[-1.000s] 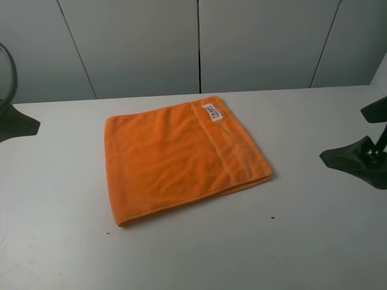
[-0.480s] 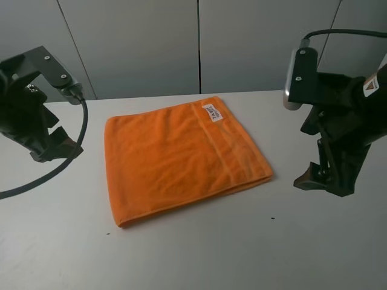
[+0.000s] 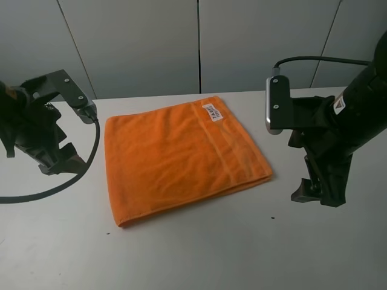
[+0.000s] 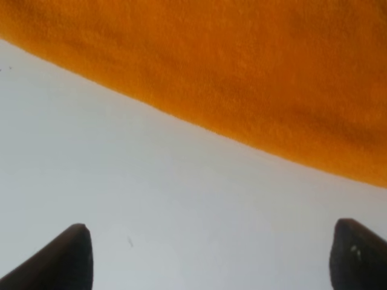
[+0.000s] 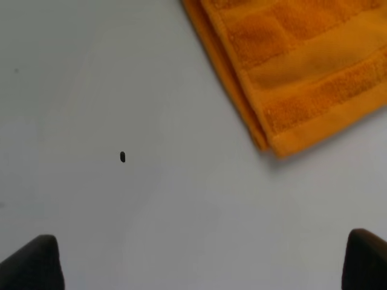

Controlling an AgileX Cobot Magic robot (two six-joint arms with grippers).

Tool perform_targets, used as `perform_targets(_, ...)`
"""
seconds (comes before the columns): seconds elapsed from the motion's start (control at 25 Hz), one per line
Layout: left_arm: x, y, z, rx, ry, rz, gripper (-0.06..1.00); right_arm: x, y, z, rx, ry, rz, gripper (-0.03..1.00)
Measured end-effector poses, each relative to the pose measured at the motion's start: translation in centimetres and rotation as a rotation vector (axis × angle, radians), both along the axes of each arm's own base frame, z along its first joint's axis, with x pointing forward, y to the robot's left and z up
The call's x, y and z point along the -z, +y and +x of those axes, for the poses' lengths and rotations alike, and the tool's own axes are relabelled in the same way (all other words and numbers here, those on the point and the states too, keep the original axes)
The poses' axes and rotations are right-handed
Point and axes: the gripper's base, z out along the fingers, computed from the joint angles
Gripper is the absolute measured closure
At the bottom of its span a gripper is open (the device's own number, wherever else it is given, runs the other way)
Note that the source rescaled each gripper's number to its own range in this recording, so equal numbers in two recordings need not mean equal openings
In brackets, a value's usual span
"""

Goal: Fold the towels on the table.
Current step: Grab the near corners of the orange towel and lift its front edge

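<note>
Towel [image 3: 181,158] lies folded on table [image 3: 199,260]; L tool [image 4: 208,257] & R tool [image 5: 202,263] both spread apart, empty.

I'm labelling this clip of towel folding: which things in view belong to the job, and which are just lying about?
Job: orange towel; white table under it; left gripper and right gripper, both open and empty.
Just there: dark speck on the table; grey wall panels behind.
</note>
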Motion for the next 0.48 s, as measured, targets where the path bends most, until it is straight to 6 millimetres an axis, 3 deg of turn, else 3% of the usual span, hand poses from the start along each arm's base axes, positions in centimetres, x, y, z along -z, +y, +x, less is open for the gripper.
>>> perform_targets(0.24,0.4,-0.1,0.1,0.022,0.007,0.025,-0.06,0.2,0.2,0.2,-0.008,-0.005,0.008,-0.03)
perform_targets(0.48,1.5,-1.6,0.0,0.130,0.026,0.092,-0.06,0.3,0.2,0.3,-0.063,-0.010,-0.004,-0.03)
